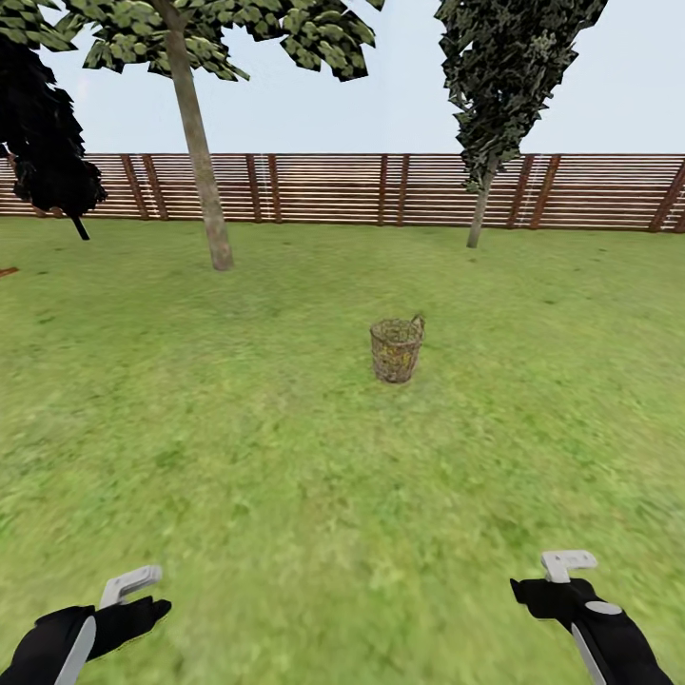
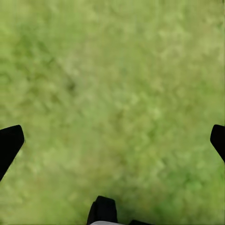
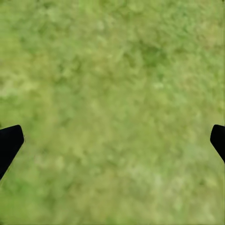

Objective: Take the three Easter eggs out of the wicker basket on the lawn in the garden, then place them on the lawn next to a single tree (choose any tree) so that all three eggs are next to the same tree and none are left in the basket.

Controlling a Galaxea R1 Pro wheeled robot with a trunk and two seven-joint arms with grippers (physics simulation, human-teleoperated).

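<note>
Far out on the lawn (image 1: 285, 495), a little right of centre, we see the basket (image 1: 396, 349) standing upright and alone on the grass, well apart from both our arms. Its lattice shows a yellowish tint, but we cannot make out the eggs inside from this range. We judge the task has hardly begun: we need to drive closer before either arm can reach in.

Our left gripper (image 1: 143, 595) and right gripper (image 1: 552, 576) hang low at the near edge, tucked in as suits travelling rather than reaching. Each wrist view shows dark fingertips (image 2: 9, 143) (image 3: 9, 140) at opposite edges with bare grass between, so both claws are spread apart and hold nothing.

Beyond the basket, to the far left, the tree (image 1: 200, 143) with the slanted pale trunk looks a fair drop spot. A slimmer tree (image 1: 495, 105) stands far right, a near-black conifer (image 1: 43, 133) at the left edge, and a slatted fence (image 1: 333, 190) closes the flat, open garden.
</note>
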